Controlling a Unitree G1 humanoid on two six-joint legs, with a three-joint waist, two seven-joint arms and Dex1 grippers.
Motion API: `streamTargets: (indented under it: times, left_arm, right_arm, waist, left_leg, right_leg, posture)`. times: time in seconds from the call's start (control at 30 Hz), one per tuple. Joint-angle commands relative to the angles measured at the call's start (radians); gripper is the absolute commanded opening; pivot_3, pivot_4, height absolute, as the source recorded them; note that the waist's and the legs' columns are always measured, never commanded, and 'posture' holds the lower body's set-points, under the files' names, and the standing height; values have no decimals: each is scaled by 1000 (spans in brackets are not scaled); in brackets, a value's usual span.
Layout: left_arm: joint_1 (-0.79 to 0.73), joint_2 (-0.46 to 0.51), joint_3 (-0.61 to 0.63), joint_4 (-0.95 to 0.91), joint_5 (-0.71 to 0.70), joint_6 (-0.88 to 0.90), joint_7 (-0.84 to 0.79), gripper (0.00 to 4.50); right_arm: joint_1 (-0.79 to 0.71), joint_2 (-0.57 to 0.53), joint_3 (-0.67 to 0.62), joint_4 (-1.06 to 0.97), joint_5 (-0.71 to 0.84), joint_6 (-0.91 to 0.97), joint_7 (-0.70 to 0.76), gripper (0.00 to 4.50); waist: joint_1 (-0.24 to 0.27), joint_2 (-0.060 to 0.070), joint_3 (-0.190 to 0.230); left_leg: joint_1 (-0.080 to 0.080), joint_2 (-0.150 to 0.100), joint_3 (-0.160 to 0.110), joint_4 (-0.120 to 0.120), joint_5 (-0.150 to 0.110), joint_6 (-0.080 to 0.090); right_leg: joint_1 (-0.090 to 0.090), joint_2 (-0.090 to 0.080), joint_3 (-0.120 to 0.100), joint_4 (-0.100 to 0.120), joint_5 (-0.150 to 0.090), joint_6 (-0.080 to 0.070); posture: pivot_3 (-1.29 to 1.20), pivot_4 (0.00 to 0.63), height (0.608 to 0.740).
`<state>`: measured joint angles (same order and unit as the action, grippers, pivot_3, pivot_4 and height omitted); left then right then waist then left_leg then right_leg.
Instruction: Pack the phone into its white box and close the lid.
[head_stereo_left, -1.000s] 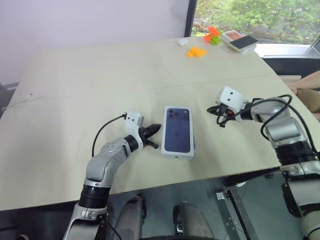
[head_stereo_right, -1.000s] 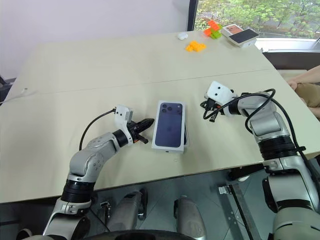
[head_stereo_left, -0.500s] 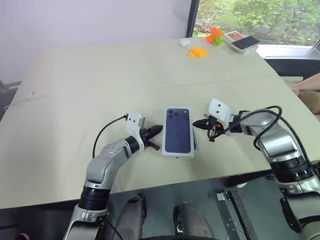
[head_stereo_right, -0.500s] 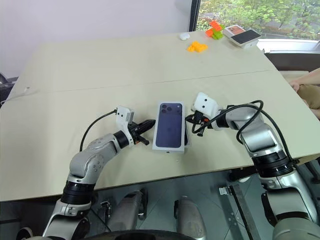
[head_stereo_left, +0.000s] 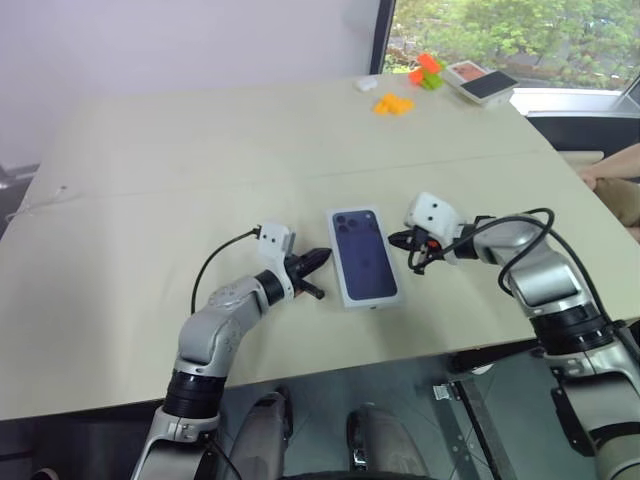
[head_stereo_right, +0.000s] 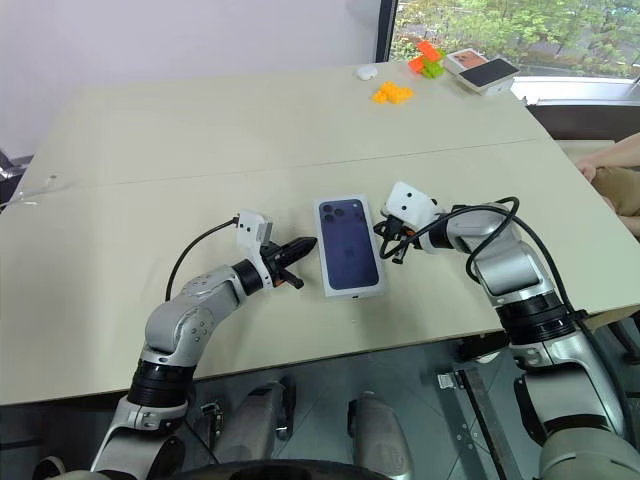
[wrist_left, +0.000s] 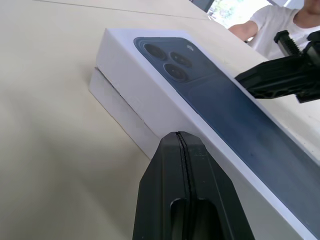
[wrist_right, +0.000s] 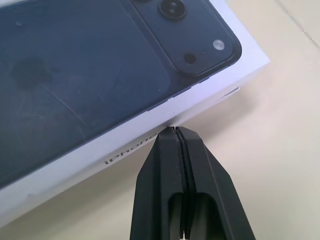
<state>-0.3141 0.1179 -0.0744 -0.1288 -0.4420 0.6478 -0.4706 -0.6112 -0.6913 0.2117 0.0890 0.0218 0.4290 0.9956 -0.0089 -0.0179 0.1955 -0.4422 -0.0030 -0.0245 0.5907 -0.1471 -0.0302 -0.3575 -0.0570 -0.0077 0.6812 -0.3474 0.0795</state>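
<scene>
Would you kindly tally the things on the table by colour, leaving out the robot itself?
White with dark blue print: 1, the lid on the white box
Orange: 2, block piles
Green: 1, block
White: 2, small object, distant box
Total: 6

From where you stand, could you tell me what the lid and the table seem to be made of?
The lid: probably matte white cardboard, with crisp folded edges and a printed dark blue phone picture. The table: pale beige, smooth, matte, perhaps laminate or painted board; a seam line runs across it.

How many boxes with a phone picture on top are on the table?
2. One lid lies near the front edge, between the two arms, sitting on its white box. A second box sits at the far right corner beside the coloured blocks.
</scene>
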Motion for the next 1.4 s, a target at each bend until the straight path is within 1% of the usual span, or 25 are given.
streamTargets:
  times: [0.03,0.33,0.57,0.73,0.87,1.07,1.17,1.27,1.4]
  left_arm:
    - [-23,-5,-15,-16,6,-21,-4,0]
    - [-63,-21,-1,41,22,-33,0,0]
    - [-52,-10,15,47,30,-36,10,0]
    - [-61,-18,33,59,38,-51,40,0]
    - [-70,-23,51,60,30,-50,61,0]
    - [-76,-15,41,60,53,-75,66,0]
    - [-84,-13,69,47,34,-64,71,0]
    - [-98,-7,88,32,31,-78,71,0]
    - [-151,-30,100,35,11,-76,74,0]
  right_arm:
    - [-26,8,-3,-5,0,-41,3,29]
    - [-38,14,-4,27,-12,-63,2,29]
    - [-50,29,4,37,-21,-65,-5,29]
    - [-46,10,20,53,-57,-100,4,29]
    - [-64,-2,4,79,-69,-116,0,29]
    - [-108,-5,-22,132,-76,-149,-23,29]
    - [-141,16,-62,146,-33,-133,-38,29]
    - [-154,56,-110,115,48,-74,-30,29]
    - [-129,106,-114,60,83,-22,-46,29]
  waist:
    - [0,0,0]
    - [0,0,0]
    - [-2,0,0]
    - [-1,0,0]
    - [-1,0,0]
    - [-1,0,0]
    - [-1,0,0]
    - [-2,0,0]
    - [-1,0,0]
  left_leg:
    - [0,0,0,0,0,0]
    - [0,0,0,1,0,0]
    - [0,0,0,0,0,0]
    - [0,0,0,0,0,0]
    - [0,0,0,0,0,0]
    - [0,0,0,0,0,0]
    - [0,0,0,0,0,0]
    - [0,0,0,0,0,0]
    - [0,0,0,0,0,0]
  right_leg:
    - [0,0,0,0,0,0]
    - [0,0,0,0,0,0]
    - [0,0,0,0,0,0]
    - [0,0,0,0,0,0]
    - [0,0,0,0,0,0]
    - [0,0,0,0,0,0]
    - [0,0,0,0,0,0]
    - [0,0,0,0,0,0]
    - [0,0,0,0,0,0]
  posture:
    - [0,150,740]
    - [0,150,740]
    - [0,150,740]
    - [0,150,740]
    - [0,150,740]
    - [0,150,740]
    - [0,150,740]
    - [0,150,740]
    - [0,150,740]
